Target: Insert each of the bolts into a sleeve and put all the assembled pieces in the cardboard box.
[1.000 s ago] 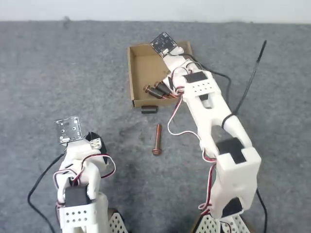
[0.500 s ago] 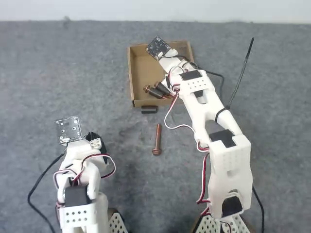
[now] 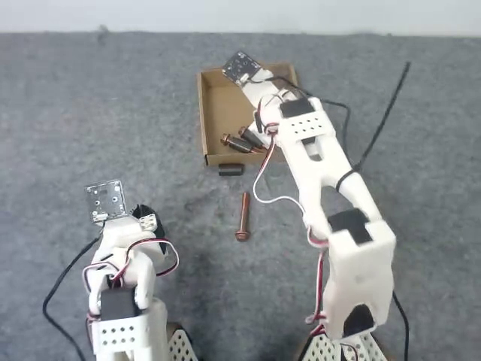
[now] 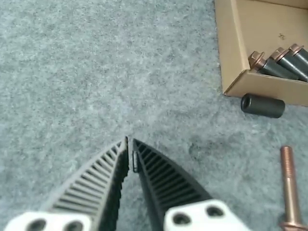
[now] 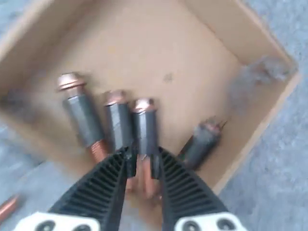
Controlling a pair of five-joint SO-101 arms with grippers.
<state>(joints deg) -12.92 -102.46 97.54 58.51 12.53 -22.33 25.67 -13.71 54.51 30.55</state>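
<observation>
The cardboard box (image 3: 203,113) sits at the far middle of the table, with several assembled bolt-and-sleeve pieces (image 3: 240,141) lying in its near corner. My right gripper (image 5: 142,156) is down inside the box (image 5: 269,110). Its fingers stand a narrow gap apart around the threaded end of one assembled piece (image 5: 144,127), which lies beside two others. A loose black sleeve (image 3: 231,170) lies just outside the box's near wall. The loose copper bolt (image 3: 242,216) lies a little nearer. My left gripper (image 4: 130,144) hangs shut and empty over bare carpet, short of the sleeve (image 4: 262,106) and bolt (image 4: 288,187).
Grey carpet covers the table. A black cable (image 3: 383,120) trails to the right of the right arm. A fourth assembled piece (image 5: 202,139) lies tilted apart from the row in the box.
The right arm has moved only slightly over the box. The left arm, the loose bolt and the loose sleeve have not moved.
</observation>
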